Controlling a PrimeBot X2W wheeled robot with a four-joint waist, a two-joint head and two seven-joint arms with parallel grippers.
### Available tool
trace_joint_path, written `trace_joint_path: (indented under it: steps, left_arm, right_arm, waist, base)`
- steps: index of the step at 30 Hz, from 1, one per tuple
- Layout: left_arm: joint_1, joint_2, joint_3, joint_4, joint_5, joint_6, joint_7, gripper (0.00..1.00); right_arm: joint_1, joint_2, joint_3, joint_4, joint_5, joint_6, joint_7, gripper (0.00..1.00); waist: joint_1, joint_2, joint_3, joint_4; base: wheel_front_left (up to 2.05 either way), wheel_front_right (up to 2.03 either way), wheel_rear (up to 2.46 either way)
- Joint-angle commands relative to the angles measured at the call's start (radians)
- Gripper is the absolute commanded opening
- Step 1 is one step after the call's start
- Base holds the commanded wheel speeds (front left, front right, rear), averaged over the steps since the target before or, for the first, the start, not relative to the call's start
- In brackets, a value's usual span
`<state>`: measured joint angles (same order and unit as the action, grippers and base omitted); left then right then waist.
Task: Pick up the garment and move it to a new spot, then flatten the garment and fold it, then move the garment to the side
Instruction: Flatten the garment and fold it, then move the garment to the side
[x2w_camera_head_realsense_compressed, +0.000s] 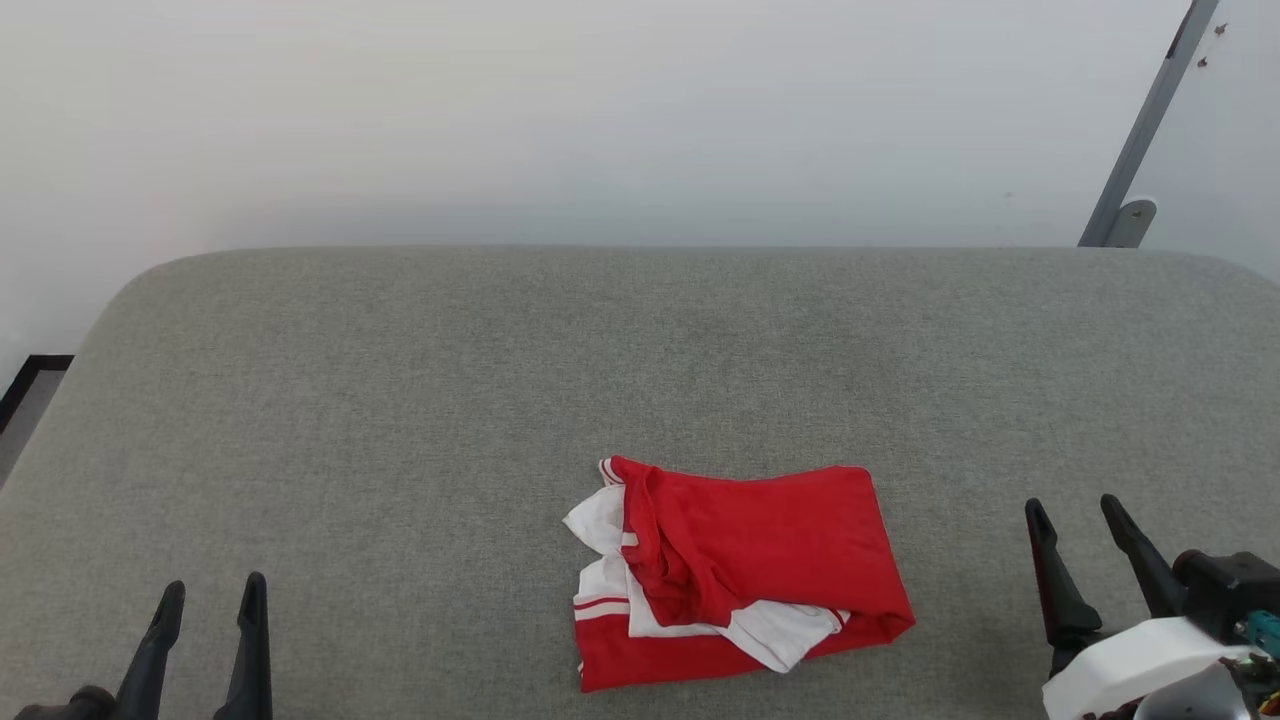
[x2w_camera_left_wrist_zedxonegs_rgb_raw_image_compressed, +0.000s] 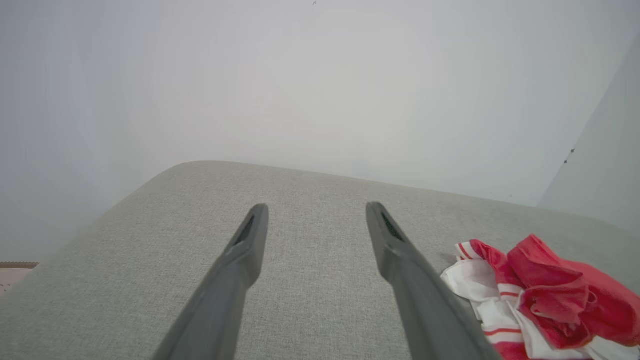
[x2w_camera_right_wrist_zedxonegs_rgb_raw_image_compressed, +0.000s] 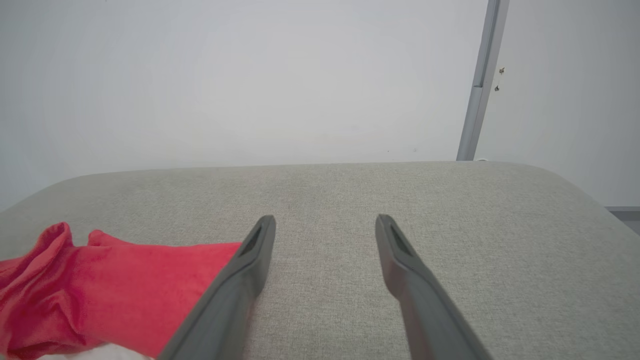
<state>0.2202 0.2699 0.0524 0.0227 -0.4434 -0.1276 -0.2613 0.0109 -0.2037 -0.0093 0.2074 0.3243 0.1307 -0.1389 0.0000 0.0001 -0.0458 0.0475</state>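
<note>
- Shirt lies crumpled on the grey cloth-covered surface, close to its near edge and a little right of centre in the head view.
- The red body is bunched and doubled over on itself, in a rough, rumpled rectangle. It is not spread flat.
- A white sleeve sticks out on the robot's left side of the heap, and more white cloth shows at the lower front. Red-and-white stripes show at the left edge, and a flat red band runs along the near side.
- Left gripper sits at the lower left of the head view. Its two dark fingers stand apart with nothing between them, over bare grey cloth and well apart from the shirt.
- Right gripper sits at the lower right, with a white wrist housing behind it. Its fingers are spread and empty. It is near the shirt's right end but clear of it.
- Left wrist view: the fingers are splayed over bare surface, with the shirt off to the right. One finger crosses in front of the white sleeve in this view, but the head view shows the two apart.
- Right wrist view: the fingers are splayed over bare surface. Red cloth lies at the lower left, partly behind one finger.
- A plain pale wall stands behind the surface.
- A grey metal post slants up at the upper right, its foot at the surface's far edge.
</note>
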Motion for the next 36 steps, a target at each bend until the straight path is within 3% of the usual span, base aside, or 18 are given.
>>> trace_joint_path:
  steps: [1,36]
  left_arm:
    - [0.006,0.0,0.0,-0.002,-0.004,-0.003,-0.004,1.0]
    - [-0.042,0.007,-0.029,0.018,-0.019,-0.003,-0.004,1.0]
  right_arm:
    - [0.007,0.003,-0.001,0.005,-0.005,0.0,-0.009,1.0]
    - [0.043,0.057,-0.013,-0.016,-0.017,0.0,0.004,1.0]
  waist:
    - [0.0,-0.0001,0.001,-0.001]
    - [0.0,-0.0001,0.01,0.009]
  base:
    - [0.0,0.0,0.0]
    - [0.0,0.0,0.0]
